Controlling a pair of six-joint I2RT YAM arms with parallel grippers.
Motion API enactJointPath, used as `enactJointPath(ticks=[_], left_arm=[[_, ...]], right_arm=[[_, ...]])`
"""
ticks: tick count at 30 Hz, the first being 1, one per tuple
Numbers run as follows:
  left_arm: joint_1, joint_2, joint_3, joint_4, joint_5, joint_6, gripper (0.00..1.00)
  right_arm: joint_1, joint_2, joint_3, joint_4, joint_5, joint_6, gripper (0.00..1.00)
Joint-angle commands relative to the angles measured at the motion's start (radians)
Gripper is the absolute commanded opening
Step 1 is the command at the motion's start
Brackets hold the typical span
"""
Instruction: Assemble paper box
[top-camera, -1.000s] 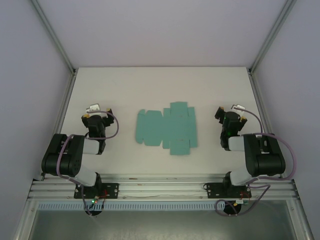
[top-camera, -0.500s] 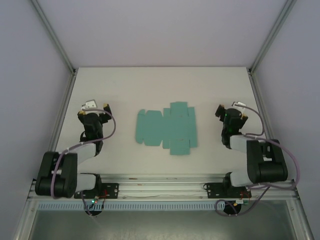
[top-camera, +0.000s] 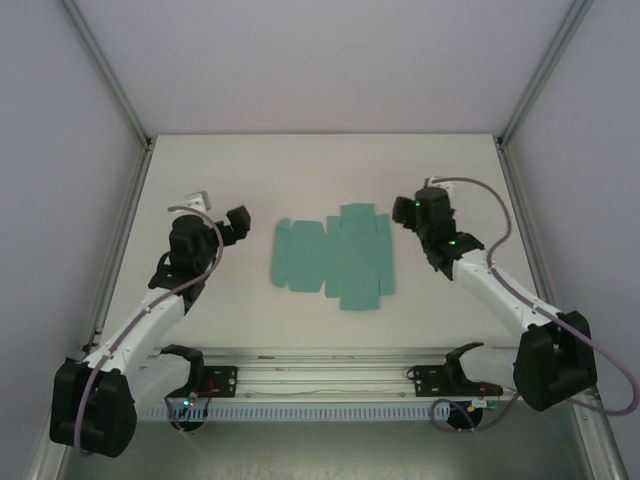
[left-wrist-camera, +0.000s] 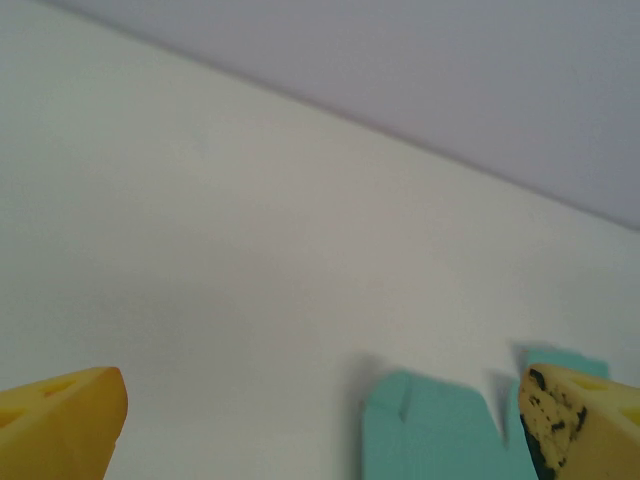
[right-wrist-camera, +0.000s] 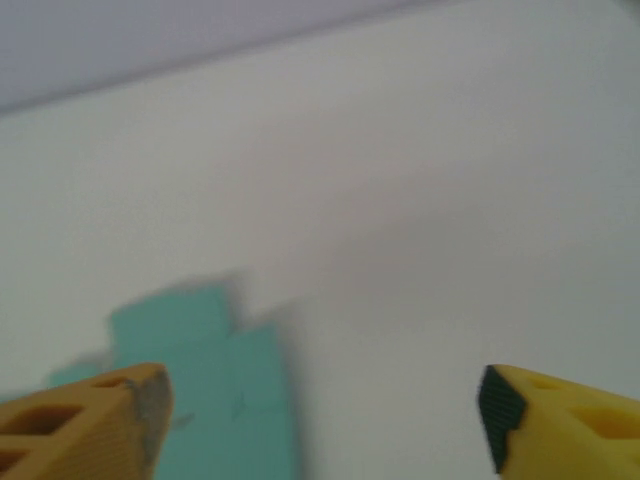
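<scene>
The paper box (top-camera: 333, 257) is a flat teal-green die-cut sheet with flaps and tabs, lying unfolded on the white table's middle. My left gripper (top-camera: 236, 224) hovers just left of the sheet, open and empty; in its wrist view a corner of the paper box (left-wrist-camera: 435, 430) shows at the bottom between the yellow fingers (left-wrist-camera: 62, 420). My right gripper (top-camera: 412, 212) hovers just right of the sheet's far right edge, open and empty. In the right wrist view the paper box (right-wrist-camera: 225, 400) lies at lower left beside the left finger (right-wrist-camera: 90, 425).
The white table (top-camera: 320, 170) is bounded by metal frame posts at both sides and an aluminium rail (top-camera: 320, 375) along the near edge where the arm bases are bolted. Pale walls enclose the back.
Both arms have unfolded from their rest poses and reached inward. The left gripper moved right toward the sheet, the right gripper moved left and farther. The sheet has not moved.
</scene>
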Motion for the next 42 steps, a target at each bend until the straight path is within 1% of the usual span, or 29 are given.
enactJointPath(ticks=[1, 4, 6, 7, 10, 15, 17, 20, 26, 28, 33, 36, 37, 40, 42], left_arm=[[-0.021, 0.027, 0.038, -0.171, 0.184, -0.084, 1.00], [-0.044, 0.080, 0.057, -0.234, 0.230, -0.058, 0.99], [-0.054, 0.106, 0.041, -0.221, 0.259, -0.054, 1.00], [-0.055, 0.121, 0.029, -0.196, 0.287, -0.055, 1.00], [-0.060, 0.166, 0.012, -0.140, 0.346, -0.062, 1.00], [-0.071, 0.259, 0.019, -0.065, 0.413, -0.073, 1.00], [-0.073, 0.297, 0.033, -0.063, 0.420, -0.081, 1.00], [-0.074, 0.347, 0.038, -0.023, 0.450, -0.075, 1.00], [-0.076, 0.481, 0.068, 0.079, 0.515, -0.096, 1.00], [-0.077, 0.538, 0.087, 0.127, 0.562, -0.117, 0.97], [-0.098, 0.659, 0.135, 0.269, 0.681, -0.185, 0.84], [-0.116, 0.706, 0.162, 0.307, 0.704, -0.215, 0.68], [-0.118, 0.715, 0.168, 0.314, 0.708, -0.221, 0.63], [-0.122, 0.711, 0.174, 0.322, 0.697, -0.223, 0.39], [-0.122, 0.688, 0.170, 0.310, 0.666, -0.215, 0.18]], right_arm=[[0.064, 0.065, 0.031, -0.210, -0.173, 0.106, 0.68], [0.097, 0.114, 0.025, -0.192, -0.257, 0.139, 0.54], [0.100, 0.135, 0.002, -0.156, -0.256, 0.156, 0.46], [0.099, 0.148, -0.009, -0.144, -0.242, 0.169, 0.44], [0.099, 0.198, -0.016, -0.136, -0.217, 0.188, 0.43], [0.084, 0.291, -0.032, -0.100, -0.207, 0.223, 0.40], [0.065, 0.321, -0.043, -0.076, -0.234, 0.243, 0.38], [0.050, 0.347, -0.078, -0.017, -0.264, 0.256, 0.38], [0.040, 0.372, -0.112, 0.007, -0.268, 0.252, 0.38], [0.037, 0.375, -0.119, 0.009, -0.262, 0.244, 0.38], [0.034, 0.383, -0.136, 0.017, -0.250, 0.236, 0.38], [0.031, 0.381, -0.148, 0.025, -0.254, 0.241, 0.38], [0.032, 0.380, -0.151, 0.027, -0.255, 0.243, 0.38], [0.030, 0.369, -0.158, 0.027, -0.251, 0.243, 0.38], [0.024, 0.348, -0.159, 0.025, -0.258, 0.240, 0.39]])
